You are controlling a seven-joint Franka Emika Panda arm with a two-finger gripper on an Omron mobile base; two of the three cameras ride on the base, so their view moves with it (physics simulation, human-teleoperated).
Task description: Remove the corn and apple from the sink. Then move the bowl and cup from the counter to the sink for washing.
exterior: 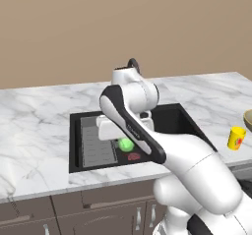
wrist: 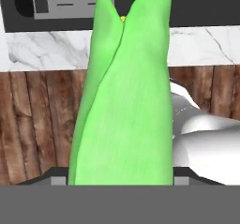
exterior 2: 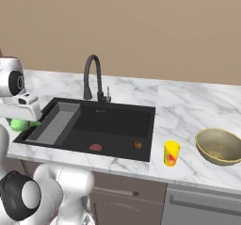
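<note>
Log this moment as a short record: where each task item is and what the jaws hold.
corn: clamped in the gripper, lifted at the sink's left edge
apple: on the sink floor, front right
flat reddish item: on the sink floor, front
cup: upright on the counter, right of the sink
bowl: on the counter, right of the cup
jaws: shut on the corn

Pretty clearly a home kitchen, rendered: long white marble surface (exterior 2: pixel 197 97) with grey veins over brown cabinets (exterior: pixel 98 209) with little metal handles, a black recessed sink (exterior 2: pixel 113 120) with a ribbed drain rack (exterior 2: pixel 56 123) and an arched black faucet (exterior 2: pixel 92 76), plain tan wall behind, plus a bowl (exterior 2: pixel 219 146) and a yellow cup (exterior 2: pixel 171 153) sitting out
</note>
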